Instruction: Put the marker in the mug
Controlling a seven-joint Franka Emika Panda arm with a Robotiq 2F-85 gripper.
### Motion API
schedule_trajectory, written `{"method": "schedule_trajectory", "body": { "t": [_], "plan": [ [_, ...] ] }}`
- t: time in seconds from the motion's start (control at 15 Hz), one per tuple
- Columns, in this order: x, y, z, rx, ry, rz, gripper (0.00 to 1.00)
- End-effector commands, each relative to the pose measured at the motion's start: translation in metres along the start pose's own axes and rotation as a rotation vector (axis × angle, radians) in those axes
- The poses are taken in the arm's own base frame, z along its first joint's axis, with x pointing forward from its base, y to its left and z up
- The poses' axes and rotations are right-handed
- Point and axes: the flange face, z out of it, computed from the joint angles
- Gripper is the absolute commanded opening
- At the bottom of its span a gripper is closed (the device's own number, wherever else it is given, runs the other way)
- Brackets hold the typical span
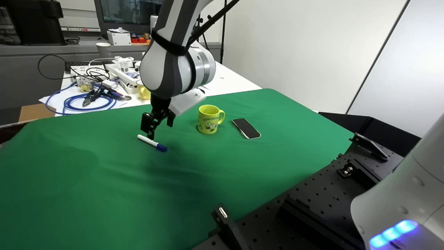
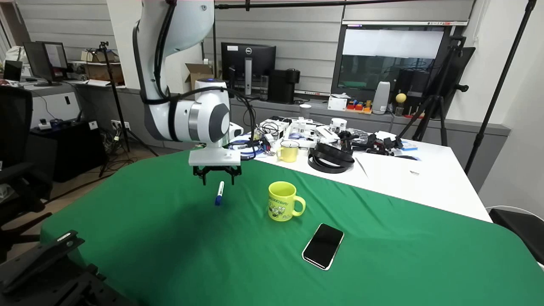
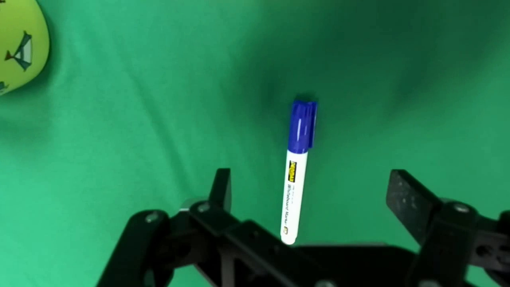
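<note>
The marker, white with a dark blue cap, lies on the green cloth in both exterior views [image 1: 148, 141] [image 2: 220, 194] and in the wrist view [image 3: 295, 187]. The yellow-green mug stands upright near it in both exterior views [image 1: 208, 120] [image 2: 281, 202]; only part of its side shows in the wrist view [image 3: 22, 44]. My gripper [image 1: 161, 130] is open and empty above the marker's white end, also seen in an exterior view [image 2: 218, 182]. In the wrist view the marker lies between the spread fingers [image 3: 308, 179], apart from both, its blue cap beyond the fingertips.
A black phone [image 1: 246, 128] [image 2: 324, 246] lies on the cloth beside the mug's handle side. Behind the cloth, a white table holds another yellow mug [image 2: 288, 151], a black coil [image 2: 329, 159], blue cable [image 1: 88, 104] and clutter.
</note>
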Motion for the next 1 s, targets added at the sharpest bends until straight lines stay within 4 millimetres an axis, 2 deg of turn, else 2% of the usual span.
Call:
{"method": "schedule_trajectory", "body": {
  "t": [0.0,0.6,0.67,0.73,0.93],
  "plan": [
    [0.004,-0.005,0.016,0.009,0.018,0.031,1.0],
    [-0.001,-0.012,0.054,0.029,0.008,0.035,1.0],
    [-0.002,-0.012,0.058,0.027,0.003,0.035,0.75],
    [-0.002,-0.012,0.061,0.028,0.002,0.035,0.75],
    [-0.004,-0.011,0.07,0.026,-0.005,0.038,0.53]
  ]
}}
